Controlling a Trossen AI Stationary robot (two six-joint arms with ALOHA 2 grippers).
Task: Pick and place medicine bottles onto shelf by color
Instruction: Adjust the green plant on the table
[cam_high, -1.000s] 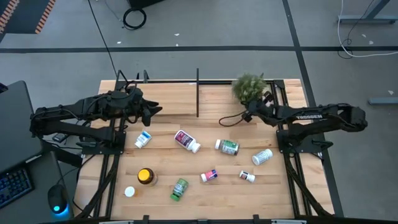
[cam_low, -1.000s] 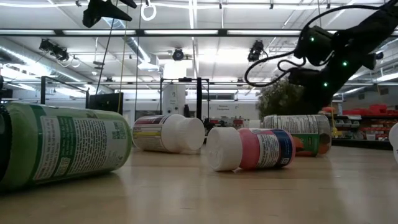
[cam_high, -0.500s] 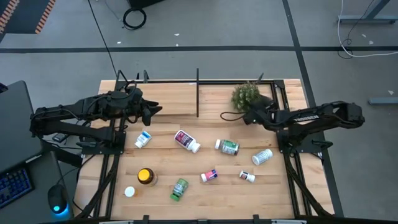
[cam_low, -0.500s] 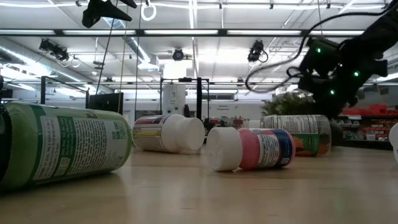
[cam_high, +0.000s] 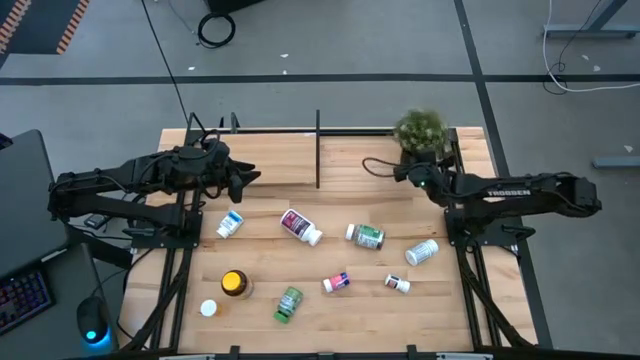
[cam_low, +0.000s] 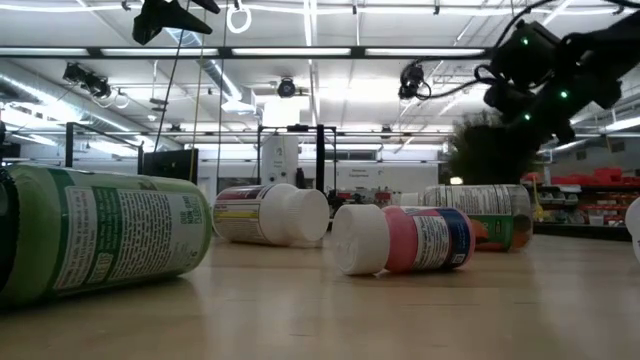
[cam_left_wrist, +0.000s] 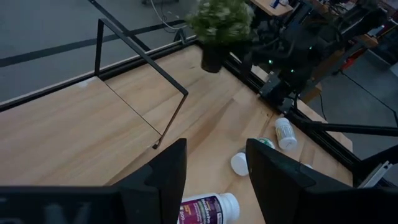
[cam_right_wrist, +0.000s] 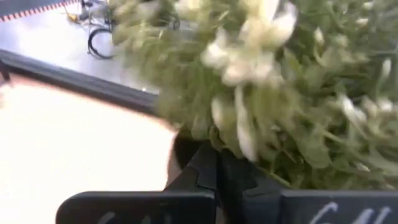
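Note:
Several medicine bottles lie on their sides on the plank table: a blue-labelled one (cam_high: 230, 224), a magenta one (cam_high: 300, 226), a green-labelled one (cam_high: 366, 236), a white one (cam_high: 421, 251), a pink one (cam_high: 336, 282) and a green one (cam_high: 289, 303). An amber yellow-capped one (cam_high: 235, 284) stands upright. The shelf (cam_high: 318, 150) runs along the far edge. My left gripper (cam_left_wrist: 214, 149) hovers open above the table's left side, holding nothing. My right gripper (cam_right_wrist: 214, 171) is shut at the potted plant (cam_high: 420, 130) in the shelf's far right corner. My right gripper comes at the potted plant almost level, from the table's near right side. Its shut fingers (cam_right_wrist: 205, 165) meet it at the dark pot's top (cam_right_wrist: 185, 152), just under the foliage. Leaves hide the exact place of contact. Whether the pot's base rests on the board I cannot tell.
An upright black post (cam_high: 318, 128) rises from the middle of the shelf. A black cable (cam_high: 375, 165) loops beside my right gripper. A loose white cap (cam_high: 208, 308) lies near the front left. A small white bottle (cam_high: 398, 284) lies at the right.
My right gripper has rolled and swung toward the table's far right corner, taking the potted plant along. The plant first tipped toward the table's middle, then came upright. It now stands farther right, farther back and higher than before. My left gripper has kept still.

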